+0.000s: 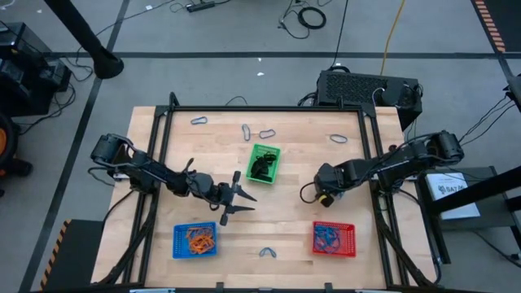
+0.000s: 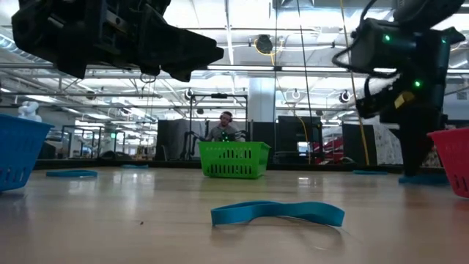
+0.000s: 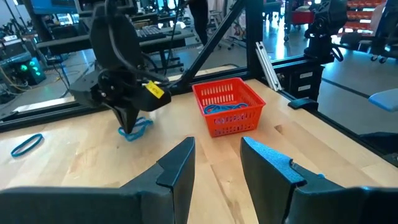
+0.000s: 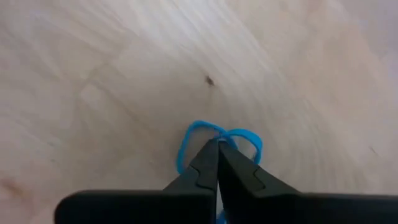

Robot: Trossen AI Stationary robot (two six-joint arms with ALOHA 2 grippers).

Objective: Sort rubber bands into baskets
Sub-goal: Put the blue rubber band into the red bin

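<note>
A blue rubber band (image 4: 219,138) on the table (image 4: 93,74) is pinched by the clenched right gripper (image 4: 217,152); the left gripper (image 3: 217,155) is held released

No legible text, seemingly.

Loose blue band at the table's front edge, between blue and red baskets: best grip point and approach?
Blue band lies flat, a long flattened loop with one end humped up in the low view. Probably come straight down and pinch across that raised end; nothing stands close around it.
</note>
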